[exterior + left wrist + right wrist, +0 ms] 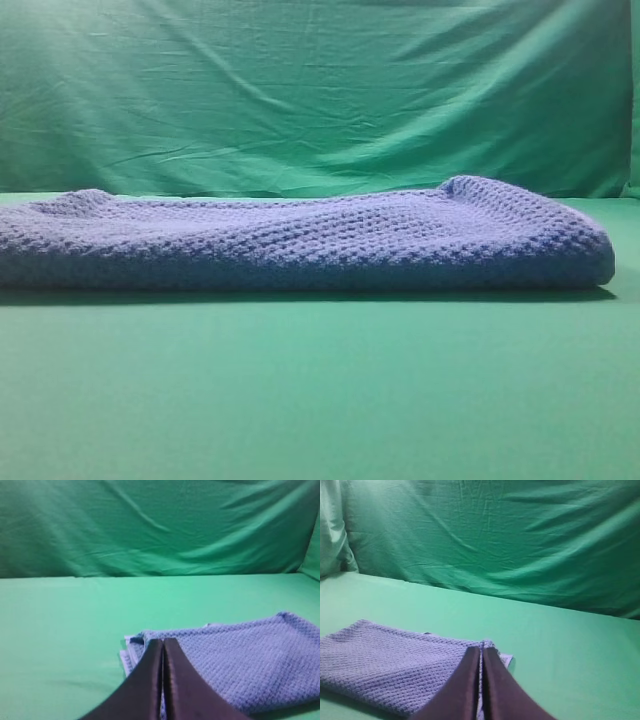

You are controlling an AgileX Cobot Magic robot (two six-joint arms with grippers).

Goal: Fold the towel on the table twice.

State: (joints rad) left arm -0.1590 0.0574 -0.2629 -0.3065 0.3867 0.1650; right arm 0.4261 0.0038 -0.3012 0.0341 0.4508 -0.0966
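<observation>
towel [300, 240] lay folded on table [320, 400] | left gripper [163, 641] pressed together, empty | right gripper [481, 649] pressed together, empty | curtain [320, 90] behind

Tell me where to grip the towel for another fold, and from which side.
Probably the two end corners. The towel lies flat on the table, already doubled: the left wrist view shows stacked hems at its corner. Each shut gripper, left and right, hangs by one end, so open them, come down from above and pinch all the layers together.
</observation>
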